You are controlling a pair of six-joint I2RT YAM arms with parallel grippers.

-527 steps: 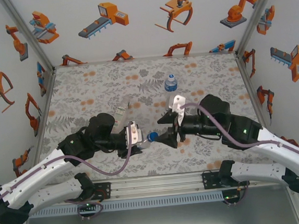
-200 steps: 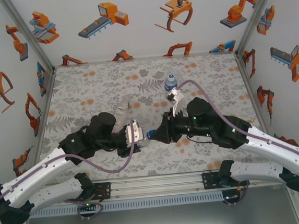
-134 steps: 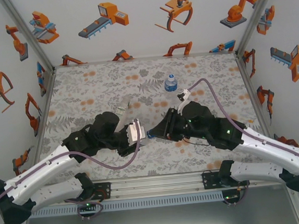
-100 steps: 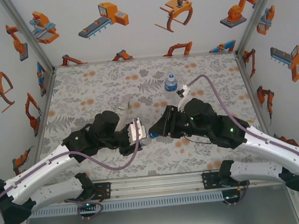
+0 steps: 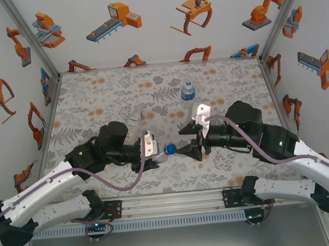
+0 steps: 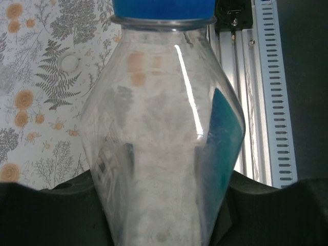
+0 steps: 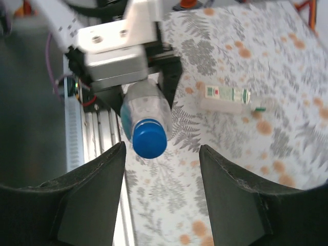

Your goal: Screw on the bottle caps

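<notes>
The right gripper [image 7: 161,169] has let go. Its fingers, closed on the blue cap [image 7: 149,138] a second ago, now stand apart and drawn back, with the cap just clear between them. The cap sits on the neck of the bottle [image 6: 164,154]. The left gripper [image 5: 155,151] is clamped on the bottle's body, holding it on its side over the middle of the table's [image 5: 104,93] near edge. This looks like one twist finished: the cap is either seated or due a regrasp. A capped bottle [image 5: 188,90] stands toward the far edge. The slim bottle [image 5: 134,121] lies left of centre, and a white cap [image 6: 69,62] lies loose.
</notes>
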